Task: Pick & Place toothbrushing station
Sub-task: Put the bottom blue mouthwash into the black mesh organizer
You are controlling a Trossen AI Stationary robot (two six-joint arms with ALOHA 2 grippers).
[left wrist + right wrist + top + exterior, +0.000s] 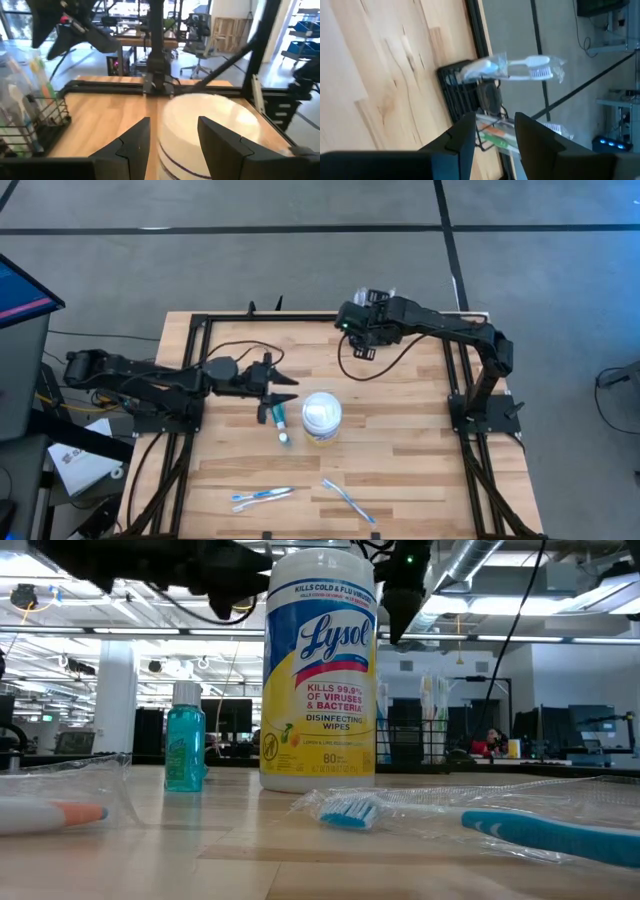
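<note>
The toothbrushing station (pixel 467 95), a small black wire rack holding wrapped toothbrushes, stands at the table's far edge; it also shows in the low view (pixel 412 730) and the left wrist view (pixel 42 120). My right gripper (pixel 492 137) hangs open above and just short of it (pixel 368 312), touching nothing. My left gripper (pixel 172 142) points level toward the table's right, open, its fingers just short of the white wipes tub (pixel 210 125), which stands upright mid-table (pixel 322 418).
A teal bottle (pixel 282 422) stands beside the tub on its left. Three wrapped toothbrushes (pixel 262 496) (pixel 348 500) lie near the front edge. A black frame rail (pixel 300 316) runs along the table's far side.
</note>
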